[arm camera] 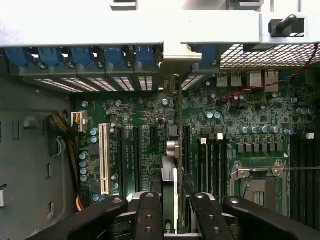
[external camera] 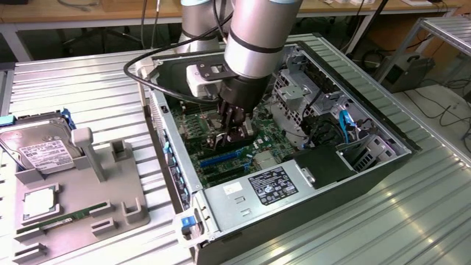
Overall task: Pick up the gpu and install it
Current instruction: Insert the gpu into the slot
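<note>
My gripper [external camera: 234, 132] is down inside the open computer case [external camera: 368, 165], just above the green motherboard [external camera: 279, 146]. It is shut on the gpu [arm camera: 174, 175], which appears edge-on in the wrist view as a thin strip between the two black fingers [arm camera: 150, 215]. The card runs toward the case's rear wall, and its silvery bracket end [arm camera: 175, 52] lies against the row of slot openings. It stands over the black expansion slots [arm camera: 135, 155], beside the white slot [arm camera: 104, 159]. Whether its edge is seated in a slot is hidden.
On the exterior view's left a grey holder tray [external camera: 81, 204] carries a silver hard drive [external camera: 41, 146], a square chip [external camera: 38, 201] and a green memory stick [external camera: 63, 220]. Inside the case are the labelled power supply [external camera: 272, 185], drive cages [external camera: 294, 94], cables [external camera: 346, 124] and blue slot latches [arm camera: 105, 56].
</note>
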Available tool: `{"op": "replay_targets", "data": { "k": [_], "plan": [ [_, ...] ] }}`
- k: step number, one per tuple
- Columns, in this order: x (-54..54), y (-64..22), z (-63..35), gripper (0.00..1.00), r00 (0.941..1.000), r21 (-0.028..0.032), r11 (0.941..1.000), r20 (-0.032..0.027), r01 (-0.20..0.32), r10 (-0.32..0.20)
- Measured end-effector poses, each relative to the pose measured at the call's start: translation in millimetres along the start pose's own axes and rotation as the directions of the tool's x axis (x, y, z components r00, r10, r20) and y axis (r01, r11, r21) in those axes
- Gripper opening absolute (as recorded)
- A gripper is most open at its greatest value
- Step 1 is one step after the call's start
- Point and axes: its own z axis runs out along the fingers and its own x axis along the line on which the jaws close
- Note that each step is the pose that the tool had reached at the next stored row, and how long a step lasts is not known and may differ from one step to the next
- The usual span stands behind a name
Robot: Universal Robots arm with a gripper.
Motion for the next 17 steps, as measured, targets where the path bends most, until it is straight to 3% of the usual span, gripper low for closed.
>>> {"op": "replay_targets", "data": {
  "k": [4,8,14,17],
  "plan": [
    [-1.0,-0.4,9.9,0.26,1.0,0.0035,1.0,0.0005,0.001,-0.001],
    [-1.3,-0.7,10.1,0.26,1.0,0.0129,0.9999,0.0004,0.005,-0.005],
    [-1.4,-0.9,10.2,0.26,1.0,0.0221,0.9997,0.0,0.009,-0.009],
    [-1.4,-0.9,10.1,0.26,0.9999,0.022,0.9996,-0.0027,0.016,-0.016]
  ]
}}
